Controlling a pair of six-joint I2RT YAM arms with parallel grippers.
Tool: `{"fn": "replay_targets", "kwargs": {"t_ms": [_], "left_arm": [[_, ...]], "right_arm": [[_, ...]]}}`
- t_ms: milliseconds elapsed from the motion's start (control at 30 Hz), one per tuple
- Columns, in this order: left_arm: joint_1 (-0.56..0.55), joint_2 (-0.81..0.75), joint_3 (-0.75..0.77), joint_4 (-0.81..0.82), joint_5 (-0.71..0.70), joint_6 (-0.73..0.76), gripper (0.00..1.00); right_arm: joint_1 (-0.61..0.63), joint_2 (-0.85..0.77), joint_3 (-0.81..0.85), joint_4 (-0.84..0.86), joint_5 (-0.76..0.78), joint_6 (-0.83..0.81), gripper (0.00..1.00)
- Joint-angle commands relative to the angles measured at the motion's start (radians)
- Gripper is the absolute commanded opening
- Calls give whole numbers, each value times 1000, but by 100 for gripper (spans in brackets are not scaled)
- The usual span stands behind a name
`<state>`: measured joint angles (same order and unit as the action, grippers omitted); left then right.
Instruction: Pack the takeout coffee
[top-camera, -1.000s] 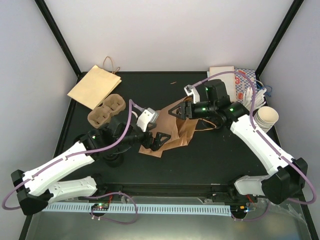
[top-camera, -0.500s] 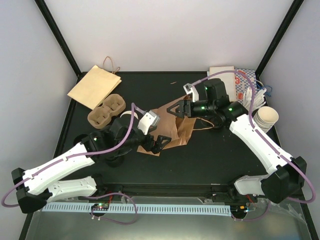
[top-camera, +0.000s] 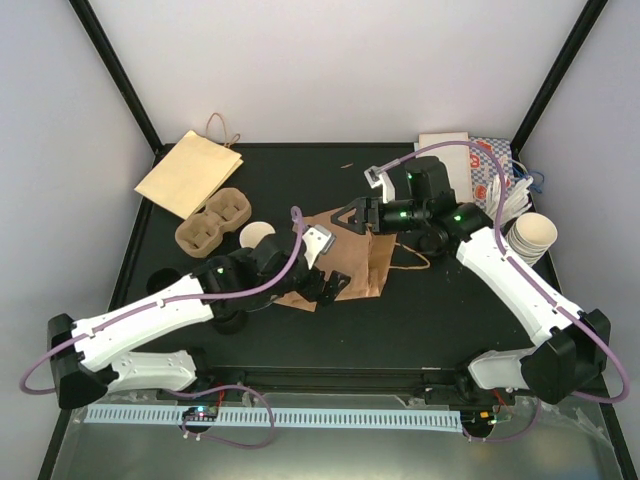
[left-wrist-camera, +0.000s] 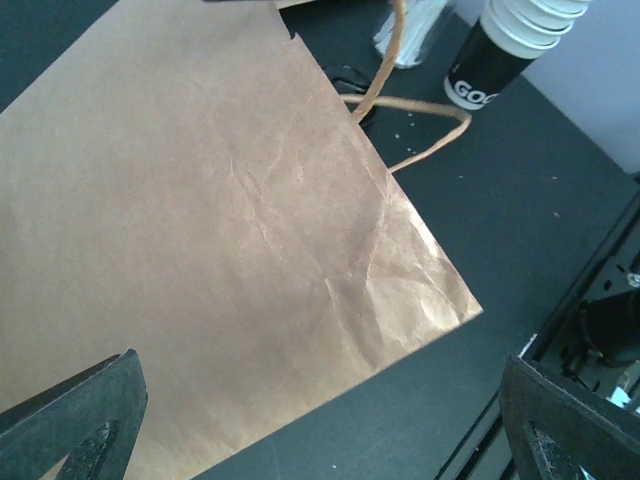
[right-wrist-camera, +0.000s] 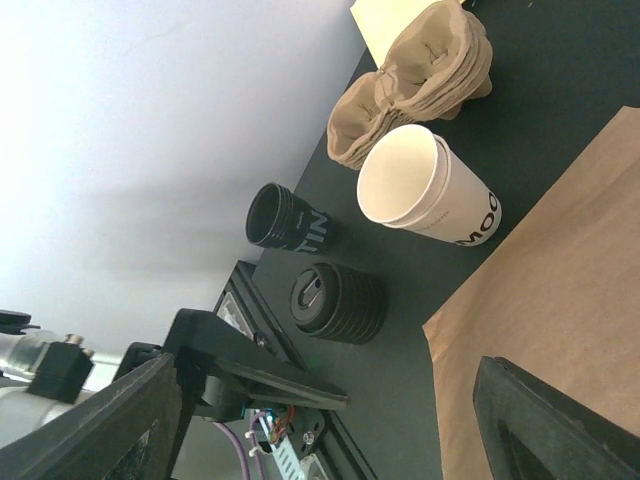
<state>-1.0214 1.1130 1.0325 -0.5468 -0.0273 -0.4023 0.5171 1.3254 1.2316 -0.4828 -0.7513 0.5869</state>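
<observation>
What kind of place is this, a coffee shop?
Probably a robot practice booth, not a shop: arms bolted to a black table between plain walls, with a paper bag, cup carrier and takeout coffee cup.

Light: was bright, even, from overhead.
Shadows: lay soft on the black table (top-camera: 430, 310).
Glare: washed out the wall (right-wrist-camera: 120, 120).
Focus: coffee cup (right-wrist-camera: 425, 190) was sharp; near corners blurred.

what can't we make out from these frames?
- Print on the small white paper cup: in the right wrist view it wraps round the side, so only part shows; from the top view it is not visible.
- Inside of the flat brown paper bag: hidden in every view by its own paper.
- Black-bottomed cup stack: in the left wrist view, cut off by the top edge.
</observation>
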Motion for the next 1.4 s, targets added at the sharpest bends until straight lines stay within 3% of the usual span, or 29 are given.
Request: {"fn": "replay_targets", "kwargs": {"t_ms": [0,533,900,1100,1367], "left_arm": [[-19,39,68,-8,-80,-47,99],[-51,135,131,5,-175,-95,99],[-51,247,218,13,-217,-149,99],[-51,341,311,-87,-344,-195,99],[-51,384,357,-98,-508,-186,95]], "right_arm": [[12,-1,1,27,-8,17,82],[25,-26,57,-17,25,34,74],[49,-63,41,47,83,163,69],[57,-89,16,96,97,229,67],[66,-96,15,97,100,242,66]]}}
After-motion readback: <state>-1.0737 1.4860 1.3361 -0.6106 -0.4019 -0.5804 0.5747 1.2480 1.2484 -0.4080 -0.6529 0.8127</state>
